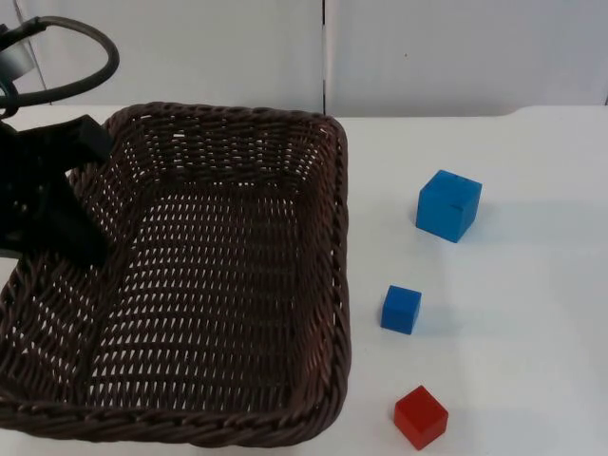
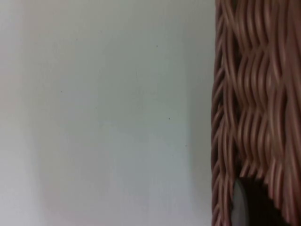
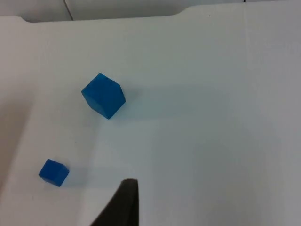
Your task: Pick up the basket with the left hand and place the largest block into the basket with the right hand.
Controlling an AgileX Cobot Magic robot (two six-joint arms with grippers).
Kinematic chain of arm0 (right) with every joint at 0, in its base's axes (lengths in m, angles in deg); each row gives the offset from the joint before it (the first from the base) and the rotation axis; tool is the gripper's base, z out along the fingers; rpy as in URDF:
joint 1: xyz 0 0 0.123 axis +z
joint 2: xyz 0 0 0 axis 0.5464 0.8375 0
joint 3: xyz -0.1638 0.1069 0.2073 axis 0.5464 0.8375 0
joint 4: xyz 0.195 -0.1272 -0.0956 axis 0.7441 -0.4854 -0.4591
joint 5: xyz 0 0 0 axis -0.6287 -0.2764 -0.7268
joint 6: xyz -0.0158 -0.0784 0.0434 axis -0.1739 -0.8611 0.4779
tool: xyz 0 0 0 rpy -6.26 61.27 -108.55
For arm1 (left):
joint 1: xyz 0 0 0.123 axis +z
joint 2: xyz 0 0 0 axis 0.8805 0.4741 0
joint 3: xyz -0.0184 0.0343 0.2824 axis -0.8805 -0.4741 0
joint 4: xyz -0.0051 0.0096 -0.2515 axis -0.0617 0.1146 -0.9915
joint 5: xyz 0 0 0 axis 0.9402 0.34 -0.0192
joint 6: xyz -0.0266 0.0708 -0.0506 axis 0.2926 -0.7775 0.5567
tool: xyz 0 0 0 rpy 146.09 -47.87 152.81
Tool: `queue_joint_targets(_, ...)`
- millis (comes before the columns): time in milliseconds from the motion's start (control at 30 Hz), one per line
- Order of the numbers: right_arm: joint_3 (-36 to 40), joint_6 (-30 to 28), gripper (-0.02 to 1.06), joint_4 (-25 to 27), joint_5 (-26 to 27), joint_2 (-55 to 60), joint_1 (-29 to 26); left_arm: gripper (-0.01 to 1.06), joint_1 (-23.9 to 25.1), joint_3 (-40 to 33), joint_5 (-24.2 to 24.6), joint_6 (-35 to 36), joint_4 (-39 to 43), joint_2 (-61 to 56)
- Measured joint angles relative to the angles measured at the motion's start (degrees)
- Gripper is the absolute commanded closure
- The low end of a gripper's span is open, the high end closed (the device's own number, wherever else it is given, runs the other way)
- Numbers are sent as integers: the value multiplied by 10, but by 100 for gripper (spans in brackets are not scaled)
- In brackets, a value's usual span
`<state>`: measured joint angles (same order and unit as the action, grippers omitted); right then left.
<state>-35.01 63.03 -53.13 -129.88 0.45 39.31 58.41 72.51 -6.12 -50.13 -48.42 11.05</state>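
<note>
Left tool (image 1: 81, 190) clamped on basket (image 1: 334, 237) rim; three blocks beside it, big blue block (image 1: 448, 205) farthest.

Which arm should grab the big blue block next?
Right. Its tool hangs above the table near the big blue block, with nothing held. The left tool is at the basket rim, across the basket from it.

Left arm enters from the upper left corner of the top view, its black links bent downward. Left gripper (image 1: 81, 195) sits at the left wall of the basket (image 1: 337, 247), one finger (image 1: 90, 142) lying over the rim and another finger reaching down inside; the jaws straddle the woven wall. Right gripper: one black fingertip (image 3: 123, 205) stands above the table (image 3: 225, 155), carrying nothing.
</note>
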Motion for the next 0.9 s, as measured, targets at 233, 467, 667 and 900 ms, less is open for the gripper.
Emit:
queue_joint_targets(233,-56,-1,-1,0,14,115,0,105,0,0,0,0,0,0)
queue_joint_targets(467,-96,-11,-1,0,23,193,0,105,0,0,0,0,0,0)
queue_joint_targets(667,-137,-25,-1,0,29,265,0,105,0,0,0,0,0,0)
queue_joint_targets(900,-174,-42,-1,0,29,335,0,105,0,0,-1,-1,0,0)
